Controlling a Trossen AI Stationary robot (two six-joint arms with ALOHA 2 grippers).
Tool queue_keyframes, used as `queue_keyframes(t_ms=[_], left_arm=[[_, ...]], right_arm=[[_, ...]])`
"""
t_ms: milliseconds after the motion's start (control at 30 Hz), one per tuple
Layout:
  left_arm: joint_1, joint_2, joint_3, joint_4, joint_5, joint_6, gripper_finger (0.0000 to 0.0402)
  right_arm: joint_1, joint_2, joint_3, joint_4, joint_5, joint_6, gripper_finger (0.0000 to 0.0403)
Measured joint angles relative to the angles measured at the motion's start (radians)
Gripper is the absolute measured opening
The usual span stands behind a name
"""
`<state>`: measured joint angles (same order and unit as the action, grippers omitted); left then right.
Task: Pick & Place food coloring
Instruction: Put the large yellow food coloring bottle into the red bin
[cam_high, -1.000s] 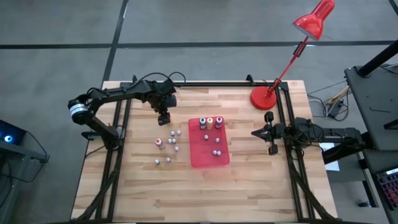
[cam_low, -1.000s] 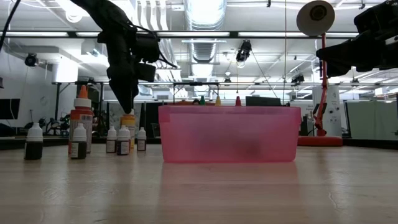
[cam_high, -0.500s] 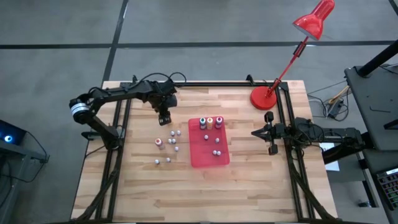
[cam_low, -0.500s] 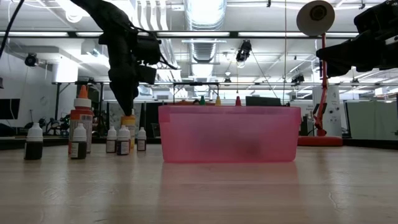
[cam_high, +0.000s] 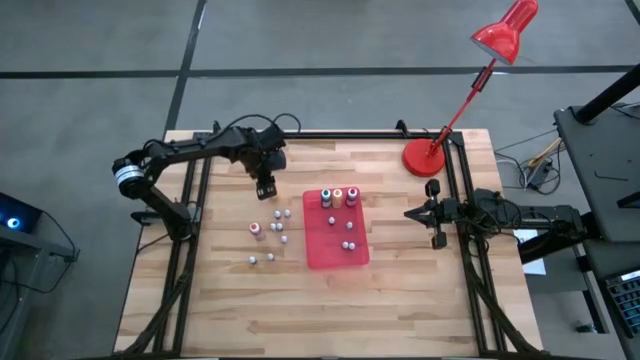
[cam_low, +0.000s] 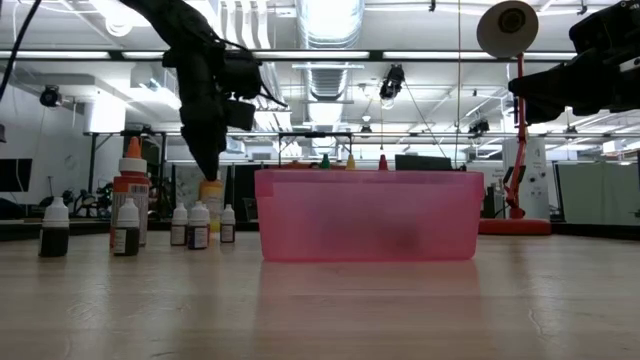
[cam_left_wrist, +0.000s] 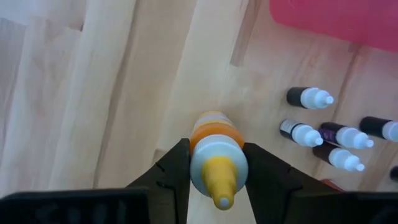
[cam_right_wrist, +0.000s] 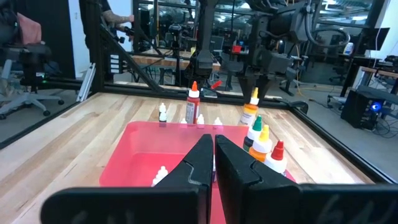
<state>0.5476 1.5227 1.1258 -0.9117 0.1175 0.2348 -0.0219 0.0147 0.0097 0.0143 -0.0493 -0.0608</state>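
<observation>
An orange food coloring bottle (cam_left_wrist: 215, 132) with a yellow nozzle stands upright left of the red tray's (cam_high: 335, 252) far end. My left gripper (cam_high: 265, 187) is over it, shut on its top. Three taller bottles (cam_high: 338, 197) and a few tiny ones stand in the tray. Several small white-capped bottles (cam_high: 276, 228) and a red-orange one (cam_high: 256, 229) stand on the table left of the tray. My right gripper (cam_high: 410, 213) waits shut at the right edge, pointing level toward the tray. My left gripper pinches the orange bottle at its pale collar (cam_left_wrist: 214, 163), just below the yellow nozzle, one finger on each side. The fingers come from above, pointing steeply down. The bottle (cam_low: 211, 192) stays upright below them; whether its base is off the table I cannot tell.
A red desk lamp stands with its round base (cam_high: 425, 157) on the far right corner, its arm leaning out over the far edge. Dark frame rails run along the table's left, far and right sides. Bare wood lies in front of the tray.
My left gripper has stayed over the orange bottle and its fingers have closed in on the bottle's top. The bottle stays upright in about the same spot.
</observation>
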Motion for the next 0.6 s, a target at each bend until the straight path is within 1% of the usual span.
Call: queue_keyframes(t_ms=[333,600], left_arm=[[-0.001,0.000,0.059,-0.015,-0.005,0.000,0.0100],[-0.007,-0.001,0.171,-0.065,-0.006,0.000,0.0099]], right_arm=[[0.000,0.000,0.000,0.000,0.000,-0.001,0.0009],[0.000,0.000,0.000,0.000,0.000,0.000,0.0009]])
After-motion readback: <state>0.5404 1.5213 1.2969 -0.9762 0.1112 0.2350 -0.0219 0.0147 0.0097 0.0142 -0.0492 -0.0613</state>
